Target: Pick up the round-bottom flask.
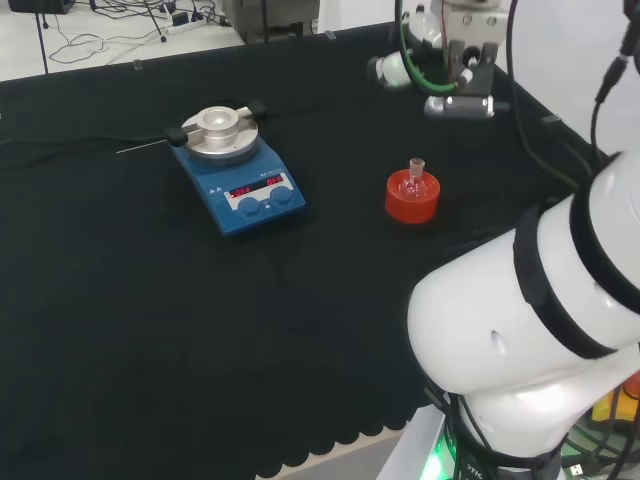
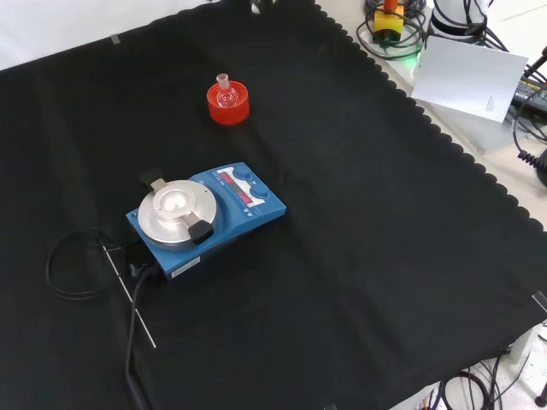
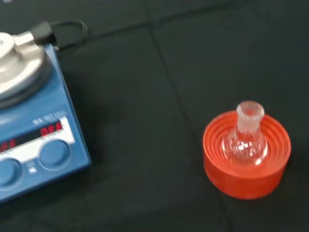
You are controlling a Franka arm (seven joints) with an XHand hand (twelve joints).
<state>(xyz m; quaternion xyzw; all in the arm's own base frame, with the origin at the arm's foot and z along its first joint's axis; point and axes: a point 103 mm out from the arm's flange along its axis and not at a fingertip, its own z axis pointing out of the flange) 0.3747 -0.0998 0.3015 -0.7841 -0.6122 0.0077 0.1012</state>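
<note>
A small clear round-bottom flask (image 1: 415,181) stands upright in a red ribbed ring stand (image 1: 411,203) on the black cloth, right of centre in the head view. The front view has the flask (image 2: 225,92) and its stand (image 2: 228,110) near the top, left of centre. The wrist view looks down on the flask (image 3: 245,139) in the stand (image 3: 247,175) from some way off, and nothing touches it. The hand (image 1: 460,72) hangs high at the head view's top right, beyond the flask and apart from it; how it is set cannot be made out.
A blue hotplate stirrer (image 1: 240,185) with a round metal top stands left of the flask in the head view. Its cable and a thin rod (image 2: 128,295) trail off its near left side in the front view. The cloth's scalloped edge (image 2: 444,141) runs along the right there.
</note>
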